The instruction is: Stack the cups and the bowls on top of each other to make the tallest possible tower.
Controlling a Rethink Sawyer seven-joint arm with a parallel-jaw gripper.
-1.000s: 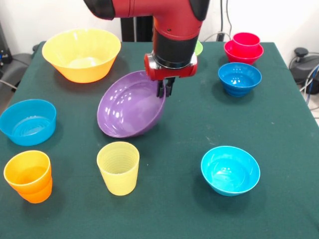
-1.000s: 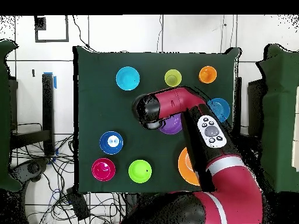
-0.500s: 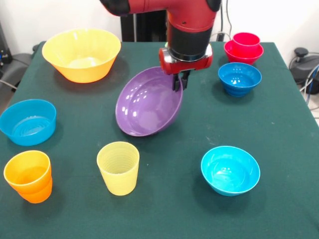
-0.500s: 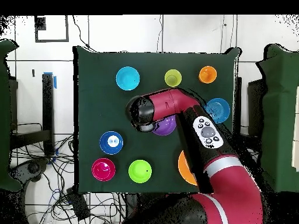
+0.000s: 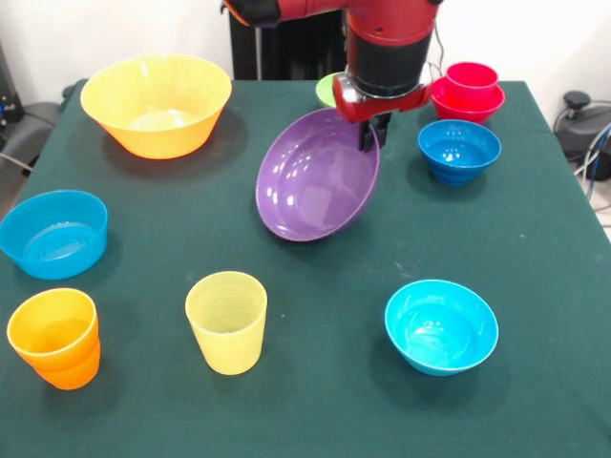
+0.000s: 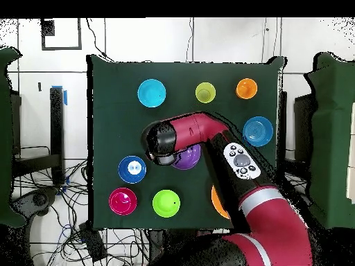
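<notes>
My gripper [image 5: 372,139] is shut on the far rim of the wide purple bowl [image 5: 317,176], which hangs steeply tilted with its inside facing the camera. In the overhead view the arm covers most of the purple bowl [image 6: 188,159]. The tower [image 5: 468,89], a red cup in a red bowl, stands at the back right, with the dark blue bowl [image 5: 459,150] just in front of it. The lime green bowl [image 5: 328,90] peeks out behind the arm. Along the near edge stand the yellow cup [image 5: 227,321], the orange cup [image 5: 54,337] and the cyan bowl [image 5: 441,324].
The large yellow-orange bowl [image 5: 156,103] sits at the back left and the light blue straight-sided bowl [image 5: 52,232] at the left edge. Everything rests on the green tablecloth [image 5: 315,401]. Cables and equipment lie beyond the table's right side.
In the front view the gripper has carried the purple bowl to the right and farther back, nearer the dark blue bowl and the red stack. The bowl now hangs more upright.
</notes>
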